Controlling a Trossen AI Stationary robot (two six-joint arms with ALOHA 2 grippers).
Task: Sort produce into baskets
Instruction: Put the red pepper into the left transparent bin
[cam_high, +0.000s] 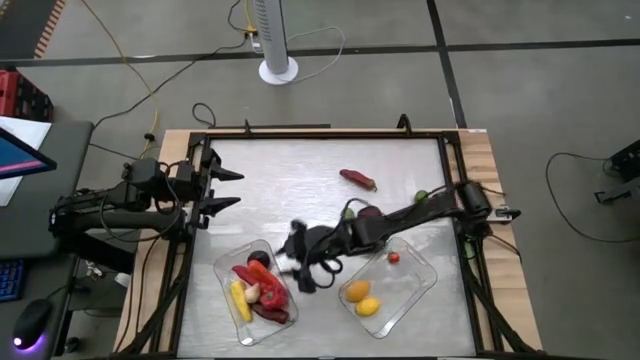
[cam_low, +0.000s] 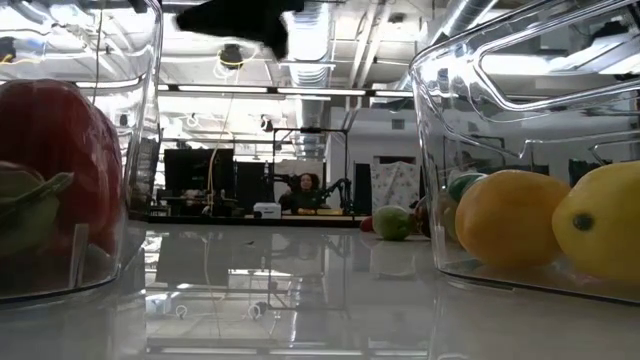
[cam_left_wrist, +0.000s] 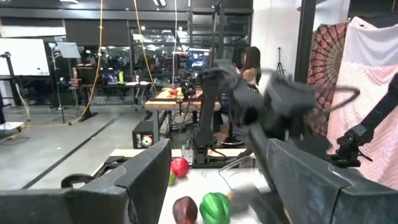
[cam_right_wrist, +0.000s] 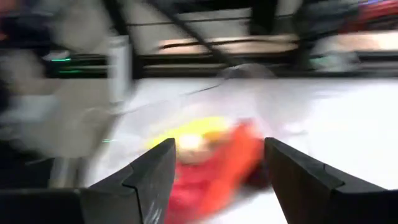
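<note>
A: Start with the counter (cam_high: 330, 170). What sits where?

B: Two clear baskets at the near edge. The left basket (cam_high: 228, 268) holds red chillies (cam_high: 258, 280) and yellow corn (cam_high: 240, 300); the right basket (cam_high: 420, 275) holds two orange-yellow fruits (cam_high: 360, 297) and a small red piece (cam_high: 394, 257). One chilli (cam_high: 357, 179) lies loose mid-counter, and a green piece (cam_high: 422, 196) sits near the right rail.

A: And the arms?

B: The right arm reaches across, its right tool (cam_high: 297, 262) just beside the left basket's inner rim. In its wrist view the fingers (cam_right_wrist: 149, 180) stand wide apart with nothing between them, red and yellow produce below. The left tool (cam_high: 228, 188) waits at the left rail, fingers spread, empty.

A: So what does the step call for?

B: I judge a drop is finishing. Lift straight up clear of the rim before swinging, so the basket isn't dragged. Then approach the loose chilli across its narrow width.
</note>
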